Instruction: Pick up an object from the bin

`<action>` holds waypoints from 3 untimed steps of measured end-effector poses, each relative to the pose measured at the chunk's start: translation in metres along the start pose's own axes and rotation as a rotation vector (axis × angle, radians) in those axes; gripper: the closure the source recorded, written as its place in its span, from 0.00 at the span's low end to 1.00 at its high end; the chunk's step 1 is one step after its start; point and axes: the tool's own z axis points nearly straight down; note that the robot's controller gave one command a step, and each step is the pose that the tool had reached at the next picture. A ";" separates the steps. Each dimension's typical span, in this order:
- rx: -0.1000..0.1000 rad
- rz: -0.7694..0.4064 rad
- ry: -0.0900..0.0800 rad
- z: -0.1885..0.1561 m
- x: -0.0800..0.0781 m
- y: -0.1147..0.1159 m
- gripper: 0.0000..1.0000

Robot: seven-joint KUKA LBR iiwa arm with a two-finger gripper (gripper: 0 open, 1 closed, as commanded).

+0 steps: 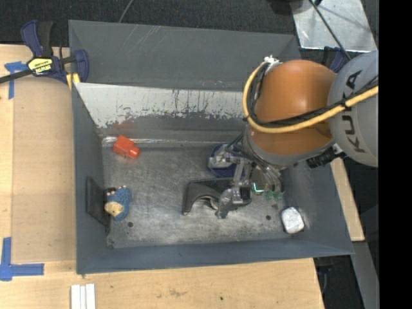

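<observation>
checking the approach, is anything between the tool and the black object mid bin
Nothing visible does: the tool sits at the right end of the black object. The blue item behind it and the white lump to its right lie aside.

We see the pincer [230,198] low in the grey metal bin [193,108], at the right end of a black angular plastic piece [199,193]. A small orange block [126,148] lies well apart, a white crumpled lump [293,220] nearby.
</observation>
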 end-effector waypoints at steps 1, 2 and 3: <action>-0.002 0.077 -0.013 0.138 -0.025 -0.080 0.00; -0.002 0.274 -0.008 0.119 -0.010 -0.044 0.00; -0.002 0.488 -0.010 0.119 0.006 -0.034 0.00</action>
